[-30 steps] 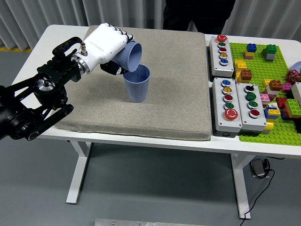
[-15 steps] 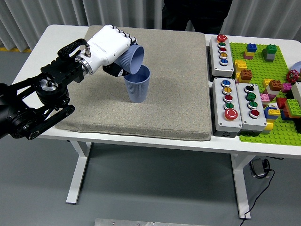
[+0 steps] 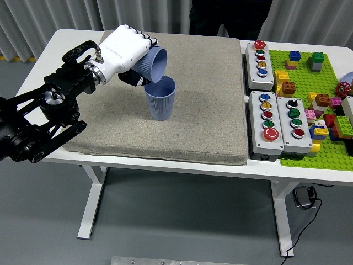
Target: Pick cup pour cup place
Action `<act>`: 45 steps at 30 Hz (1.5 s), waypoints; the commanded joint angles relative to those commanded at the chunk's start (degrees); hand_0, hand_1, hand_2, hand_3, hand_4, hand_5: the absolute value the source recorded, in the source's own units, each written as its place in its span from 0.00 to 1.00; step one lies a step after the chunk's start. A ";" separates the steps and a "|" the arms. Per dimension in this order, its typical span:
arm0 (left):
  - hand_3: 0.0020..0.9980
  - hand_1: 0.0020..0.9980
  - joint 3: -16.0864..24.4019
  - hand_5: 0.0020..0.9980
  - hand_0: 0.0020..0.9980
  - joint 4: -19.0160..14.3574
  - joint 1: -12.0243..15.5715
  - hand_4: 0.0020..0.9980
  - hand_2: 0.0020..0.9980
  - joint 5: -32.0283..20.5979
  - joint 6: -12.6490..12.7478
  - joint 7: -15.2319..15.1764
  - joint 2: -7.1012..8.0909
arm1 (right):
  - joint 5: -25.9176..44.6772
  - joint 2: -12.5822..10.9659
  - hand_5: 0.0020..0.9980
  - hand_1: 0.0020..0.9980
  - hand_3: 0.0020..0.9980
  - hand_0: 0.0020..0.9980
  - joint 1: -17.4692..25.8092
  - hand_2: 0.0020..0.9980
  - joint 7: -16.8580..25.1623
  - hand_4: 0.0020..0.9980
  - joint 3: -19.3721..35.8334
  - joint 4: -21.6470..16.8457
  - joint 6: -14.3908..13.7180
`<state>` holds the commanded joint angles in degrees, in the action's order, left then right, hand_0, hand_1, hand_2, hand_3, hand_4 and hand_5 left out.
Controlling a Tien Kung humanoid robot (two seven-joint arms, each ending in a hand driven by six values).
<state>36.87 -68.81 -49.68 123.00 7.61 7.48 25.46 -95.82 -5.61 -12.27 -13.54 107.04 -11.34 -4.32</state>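
Note:
A blue ribbed cup [image 3: 161,98] stands upright on the grey mat [image 3: 209,110], left of its middle. My left hand [image 3: 126,52], white with dark fingers, is shut on a second blue cup [image 3: 153,64]. That held cup is tipped on its side, its mouth facing right and down just above the standing cup's rim. What is inside either cup cannot be seen. My right hand is out of view.
Three grey button boxes [image 3: 261,57] [image 3: 267,124] [image 3: 294,125] lie right of the mat. A green baseplate [image 3: 314,105] with several coloured bricks fills the table's right end. A person in dark clothing [image 3: 231,16] stands at the far side.
The left hand with its tilted cup dipped slightly toward the standing cup and came back up and left a little. The standing cup has not moved.

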 joint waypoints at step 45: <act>0.52 0.51 22.37 0.19 0.52 5.26 21.47 0.77 0.51 -55.60 20.71 -23.20 -14.24 | -1.46 0.69 0.38 0.68 0.60 0.70 1.17 0.61 0.00 0.02 0.89 -0.04 0.33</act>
<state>59.24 -63.55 -28.21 67.40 28.32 -15.72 11.22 -97.28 -4.92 -11.10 -13.54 107.93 -11.38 -3.99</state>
